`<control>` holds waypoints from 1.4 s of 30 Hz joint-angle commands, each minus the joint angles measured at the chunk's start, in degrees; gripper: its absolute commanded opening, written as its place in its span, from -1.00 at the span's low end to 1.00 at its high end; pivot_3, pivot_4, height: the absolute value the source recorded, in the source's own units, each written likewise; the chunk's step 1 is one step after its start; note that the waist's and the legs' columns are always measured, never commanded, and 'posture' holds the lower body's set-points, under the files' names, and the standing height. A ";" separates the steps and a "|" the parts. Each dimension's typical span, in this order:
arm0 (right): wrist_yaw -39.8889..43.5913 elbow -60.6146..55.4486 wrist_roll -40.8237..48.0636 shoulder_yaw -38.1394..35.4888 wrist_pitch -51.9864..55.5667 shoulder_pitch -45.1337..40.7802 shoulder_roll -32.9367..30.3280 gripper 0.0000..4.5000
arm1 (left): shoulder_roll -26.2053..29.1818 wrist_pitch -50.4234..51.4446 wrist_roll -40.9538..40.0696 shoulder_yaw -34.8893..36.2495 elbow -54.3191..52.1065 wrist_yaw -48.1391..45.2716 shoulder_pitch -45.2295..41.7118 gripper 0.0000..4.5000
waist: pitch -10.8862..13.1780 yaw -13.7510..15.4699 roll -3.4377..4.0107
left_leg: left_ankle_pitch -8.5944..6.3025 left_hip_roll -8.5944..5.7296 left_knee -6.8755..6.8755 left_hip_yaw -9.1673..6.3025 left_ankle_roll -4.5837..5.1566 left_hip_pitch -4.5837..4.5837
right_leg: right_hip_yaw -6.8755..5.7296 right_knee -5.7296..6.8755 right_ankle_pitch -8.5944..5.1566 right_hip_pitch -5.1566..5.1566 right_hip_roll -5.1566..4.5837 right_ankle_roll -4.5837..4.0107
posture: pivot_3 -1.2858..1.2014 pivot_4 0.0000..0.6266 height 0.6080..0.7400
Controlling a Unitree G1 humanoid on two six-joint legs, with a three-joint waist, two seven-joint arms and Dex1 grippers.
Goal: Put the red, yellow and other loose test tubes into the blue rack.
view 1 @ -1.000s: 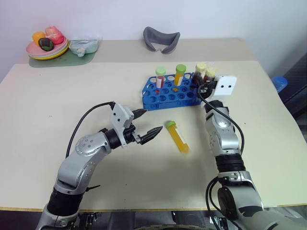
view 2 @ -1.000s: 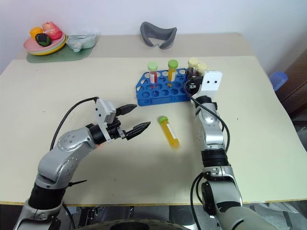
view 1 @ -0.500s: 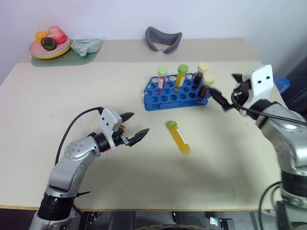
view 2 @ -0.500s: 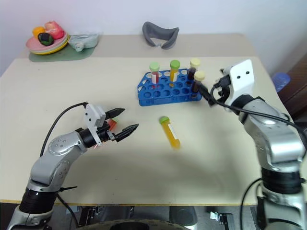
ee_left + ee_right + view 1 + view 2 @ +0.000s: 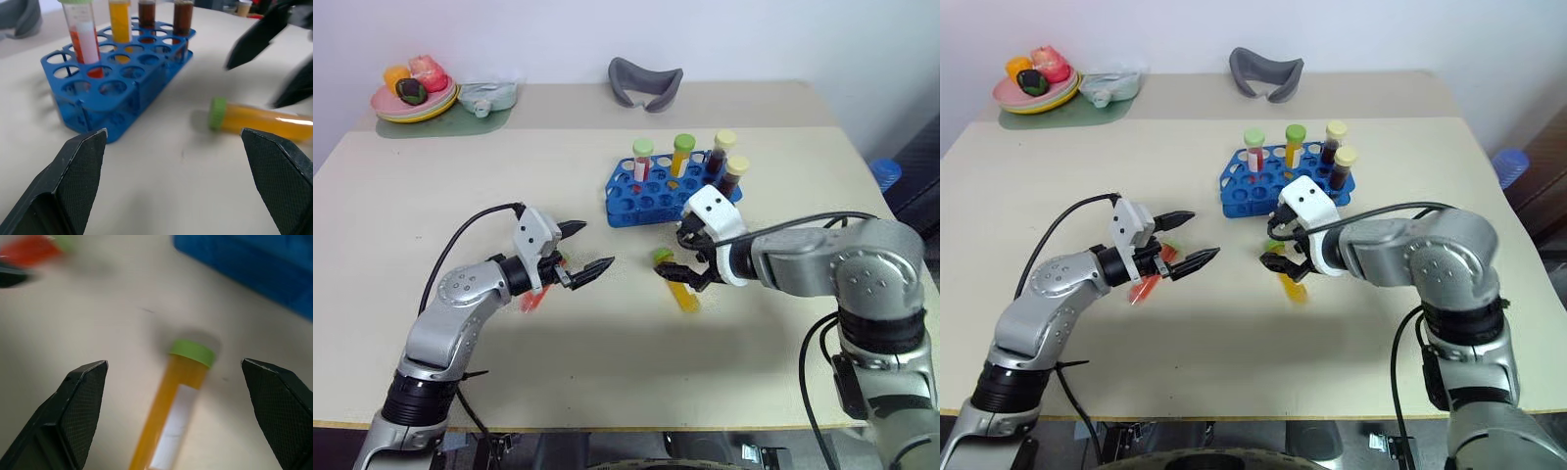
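I see even, bright, diffuse light over the pale bench (image 5: 431, 196); shadows are soft and short, lying close under the blue rack (image 5: 666, 196); no harsh glare; the right wrist view is smeared, its red tube (image 5: 30, 248) a blur; in the left wrist view the far fingers (image 5: 259, 34) are streaked.

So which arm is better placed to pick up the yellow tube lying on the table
Right. Its open pincer hangs over the yellow tube, fingers either side of it in the right wrist view. The left pincer, also open, sits further off, nearer a red tube.
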 commanded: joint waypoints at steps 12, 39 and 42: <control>-45.82 14.88 41.93 21.57 -16.23 -7.62 -7.31 0.98 | 1.43 -1.23 -0.24 0.21 -3.94 -2.17 5.20 1.00 | 0.00 -0.11 0.00 | 0.00 0.01 0.06 -0.03 0.01 -0.39 | -0.02 0.08 0.00 -0.42 0.01 0.00 | 0.03 -0.52 1.00; -10.61 1.63 -3.05 6.44 -49.10 -4.63 -4.03 -0.64 | -1.90 -4.04 -0.44 1.40 -2.86 0.73 5.86 1.00 | -0.02 0.19 -0.01 | 0.00 0.01 0.00 -0.04 0.01 -0.44 | -0.05 -0.01 0.00 -0.48 0.03 0.01 | 0.03 -0.52 1.00; -3.66 5.02 -17.57 7.53 -58.78 -1.01 -0.05 -0.64 | -4.70 -3.47 -2.22 2.89 -1.79 2.76 4.88 1.00 | -0.02 0.11 -0.01 | 0.00 0.01 0.02 -0.02 0.01 -0.44 | -0.05 -0.02 0.01 -0.47 0.02 0.01 | 0.03 -0.52 1.00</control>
